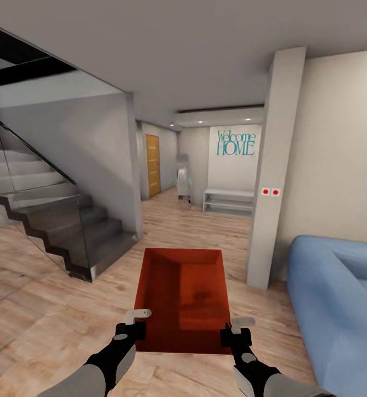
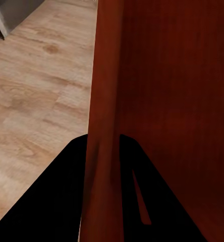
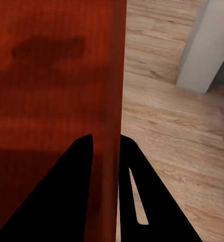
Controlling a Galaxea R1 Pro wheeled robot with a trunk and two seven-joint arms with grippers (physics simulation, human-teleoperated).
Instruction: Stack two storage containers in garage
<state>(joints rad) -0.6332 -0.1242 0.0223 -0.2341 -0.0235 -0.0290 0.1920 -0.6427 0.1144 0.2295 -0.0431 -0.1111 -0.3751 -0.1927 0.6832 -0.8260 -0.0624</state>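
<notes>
We see one storage container [image 1: 182, 298], an orange-red, shallow rectangular bin with thin plain walls and no lid, its inside bare. It is held level above the light wood plank floor [image 1: 51, 286] of the living room, long axis pointing away from us toward the "Welcome HOME" wall. It lies just left of the blue sofa [image 1: 338, 298]. In the wrist views a thin side wall [image 2: 104, 126] stands upright between dark fingers, as does the opposite wall [image 3: 114, 101].
</notes>
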